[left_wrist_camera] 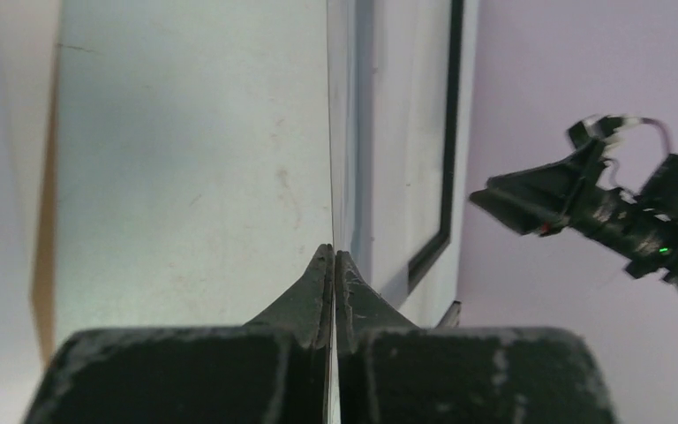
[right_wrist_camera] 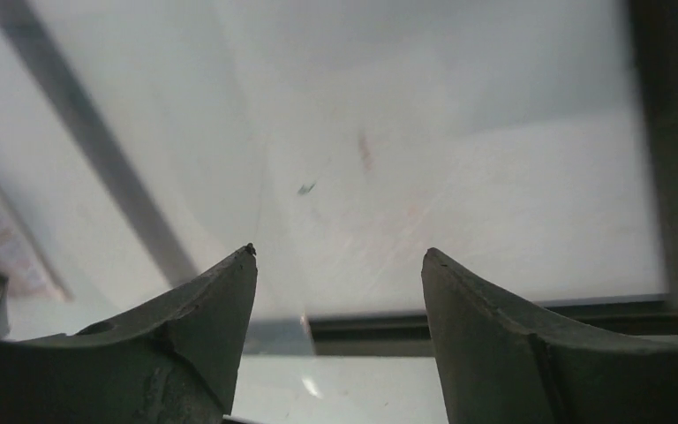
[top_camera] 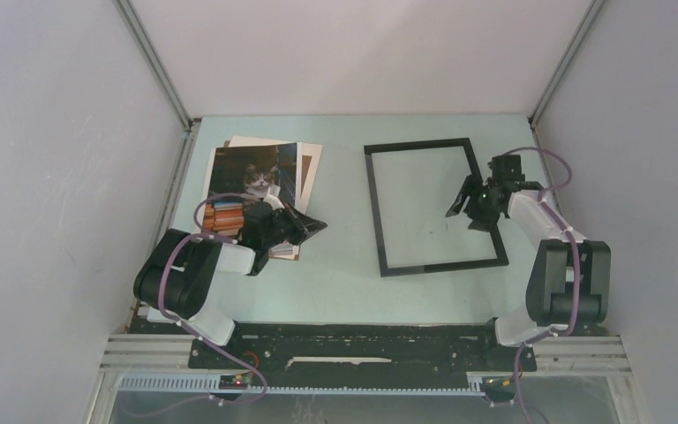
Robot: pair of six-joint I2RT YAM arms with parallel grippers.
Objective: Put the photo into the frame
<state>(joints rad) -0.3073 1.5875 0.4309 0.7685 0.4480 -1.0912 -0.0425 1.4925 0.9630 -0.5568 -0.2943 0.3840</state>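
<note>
Top view: photo (top_camera: pixel 249 177) lies face up on a stack at the far left of the worktop (top_camera: pixel 335 283). A tan cardboard board (top_camera: pixel 311 170) pokes out past its right edge. Left hand (top_camera: pixel 313 227) is held above bare worktop, just right of the stack. Frame (top_camera: pixel 375 212) lies flat right of centre, well apart from the stack. Right hand (top_camera: pixel 468 210) hovers over the frame's right rail.

Left wrist view: fingers (left_wrist_camera: pixel 309 296) are pressed fully together on a thin sheet seen edge-on. I read that as a clear sheet, not the photo. Frame and right hand show across the worktop.

Right wrist view: fingers (right_wrist_camera: pixel 216 300) are spread wide with nothing between them. Clear pane and a black rail sit below.

Container check: frame holds only its pane. Worktop shows through, no photo in it.

Risks, my read:
- When I go for the photo, a corner-only pinch on the glossy print could slip, or the print droops and creases once lifted.
- If the pinch catches the board too, the wrong sheet travels along.
- Dragging rather than lifting would shove the stack askew.
- Frame is barely bigger than the print, so a skewed carry lands it across a rail, not inside.
- Right hand sits in the drop path. The arms could meet over the frame, or it knocks the frame off square.
</note>
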